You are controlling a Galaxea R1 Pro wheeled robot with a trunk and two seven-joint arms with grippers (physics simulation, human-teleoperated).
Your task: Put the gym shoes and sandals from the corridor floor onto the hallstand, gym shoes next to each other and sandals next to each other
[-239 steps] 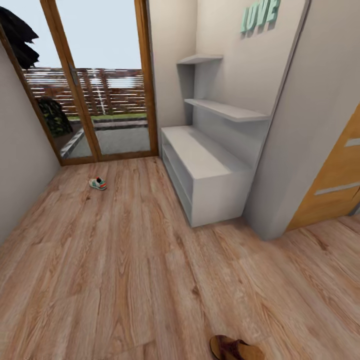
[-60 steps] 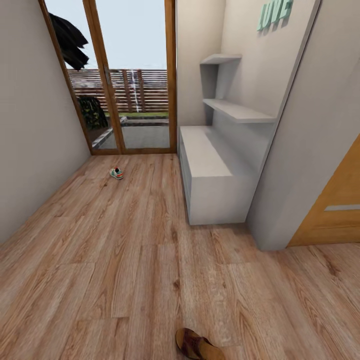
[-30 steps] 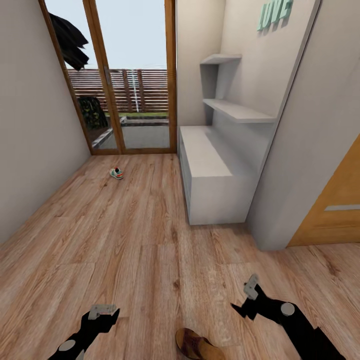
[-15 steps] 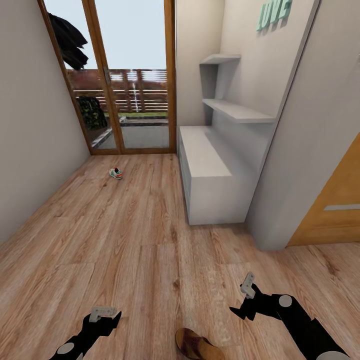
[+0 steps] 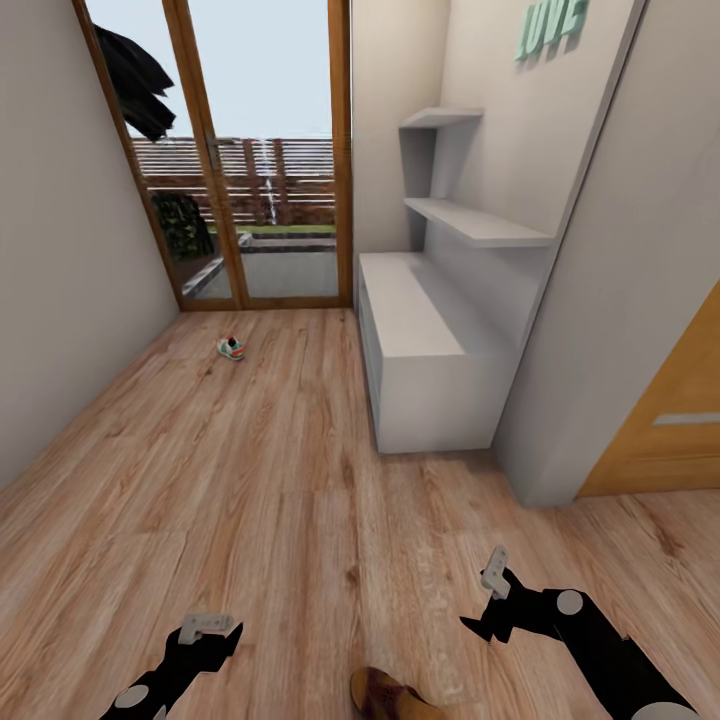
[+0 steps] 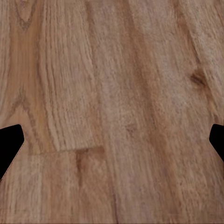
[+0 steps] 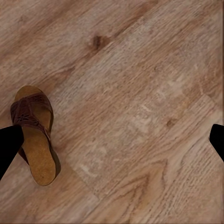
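Note:
One gym shoe [image 5: 231, 348], white with teal and orange, lies far off on the corridor floor [image 5: 250, 480] near the glass door. A brown sandal [image 5: 392, 697] lies at the near edge of the head view, between my two arms; the right wrist view has the sandal [image 7: 35, 135] flat on the planks beside one fingertip. The hallstand [image 5: 430, 350], a low white bench unit, stands against the right wall with a bare top. My left gripper [image 5: 212, 632] hangs open over bare planks [image 6: 112, 93]. My right gripper [image 5: 482, 598] is open too, right of the sandal and holding nothing.
A glass door with a wooden frame [image 5: 265, 200] closes the corridor's far end. Two thin white wall shelves [image 5: 470, 222] hang above the hallstand. A grey wall [image 5: 60, 300] runs along the left and an orange door [image 5: 670, 420] stands at the right.
Both arms came into view about a second ago and now hold almost still, the right gripper slightly raised. The sandal sits lower in the picture because the camera shifted.

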